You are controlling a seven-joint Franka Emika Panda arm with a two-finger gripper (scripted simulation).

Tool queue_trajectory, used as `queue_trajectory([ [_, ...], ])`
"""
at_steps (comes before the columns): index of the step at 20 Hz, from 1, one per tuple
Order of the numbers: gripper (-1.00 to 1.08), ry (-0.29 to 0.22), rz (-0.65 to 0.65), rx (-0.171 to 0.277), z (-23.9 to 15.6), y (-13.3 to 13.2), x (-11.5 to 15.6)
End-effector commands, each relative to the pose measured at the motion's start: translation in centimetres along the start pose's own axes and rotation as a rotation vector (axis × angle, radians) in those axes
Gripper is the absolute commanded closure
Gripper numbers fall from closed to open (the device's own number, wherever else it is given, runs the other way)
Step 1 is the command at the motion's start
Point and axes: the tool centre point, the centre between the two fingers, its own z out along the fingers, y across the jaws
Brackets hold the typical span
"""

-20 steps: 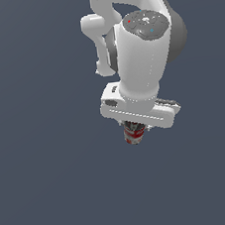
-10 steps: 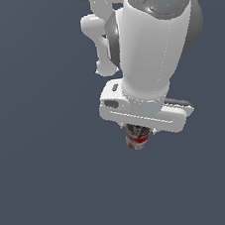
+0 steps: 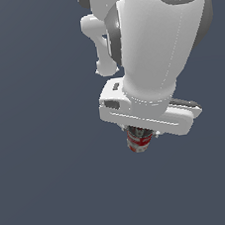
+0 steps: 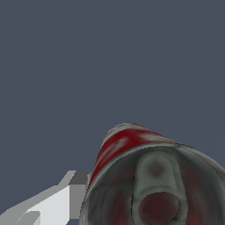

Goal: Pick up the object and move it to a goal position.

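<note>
The can (image 3: 139,141), red and white with greyish rims, hangs just under my white gripper (image 3: 139,132) in the exterior view, with its side and part of its grey top end showing below the hand. In the wrist view the can (image 4: 132,145) fills the near corner, its grey end with the pull tab facing the camera. One white finger (image 4: 52,206) lies right against its side; the other finger is hidden. The gripper is shut on the can and holds it off the floor.
A plain dark grey-blue floor (image 3: 44,192) lies all around. The arm's large white body (image 3: 161,43) covers the upper part of the exterior view's right. No goal marker shows in either view.
The arm and hand have grown larger in the exterior view and shifted slightly to its right, and the can has stayed between the fingers.
</note>
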Motion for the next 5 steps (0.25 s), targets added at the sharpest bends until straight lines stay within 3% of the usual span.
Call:
queue_trajectory([
  [1,1.08,0.004,0.000,0.002,-0.46,-0.10,0.22],
  [5,1.08,0.004,0.000,0.002,-0.55,-0.14,0.30],
])
